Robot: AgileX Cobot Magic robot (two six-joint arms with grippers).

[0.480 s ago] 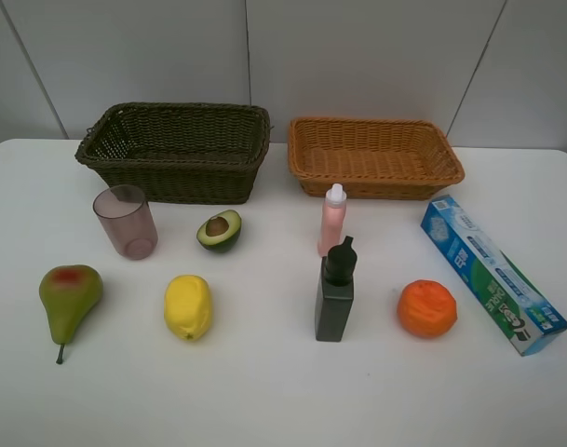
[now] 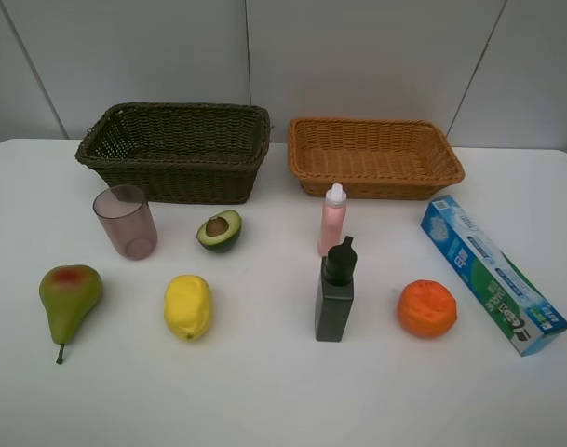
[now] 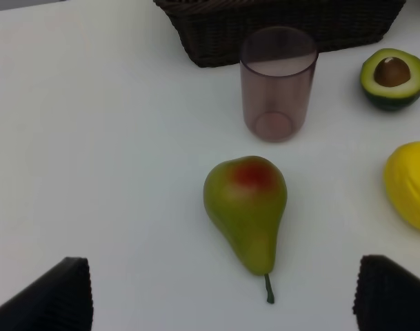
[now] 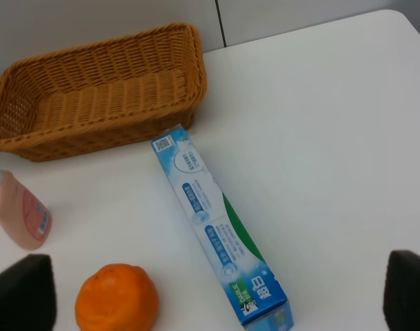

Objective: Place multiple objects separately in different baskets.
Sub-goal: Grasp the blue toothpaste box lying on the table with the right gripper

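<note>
The overhead view shows neither arm. The dark basket [image 2: 176,172] and tan basket [image 2: 374,182] stand at the back, both empty. In front of them are a mauve cup [image 2: 125,221], halved avocado [image 2: 219,230], pear [image 2: 69,296], lemon [image 2: 188,305], pink bottle [image 2: 332,221], dark bottle [image 2: 334,293], orange [image 2: 426,307] and toothpaste box [image 2: 492,273]. My left gripper [image 3: 222,302] hangs open above the table just short of the pear [image 3: 245,210], holding nothing. My right gripper [image 4: 215,295] is open beside the toothpaste box [image 4: 216,231] and orange [image 4: 116,300], also holding nothing.
The white table [image 2: 264,400] ends at a grey wall behind the baskets. The fruit lies left and right, and the bottles stand upright in the middle. The toothpaste box lies slantwise at the right edge.
</note>
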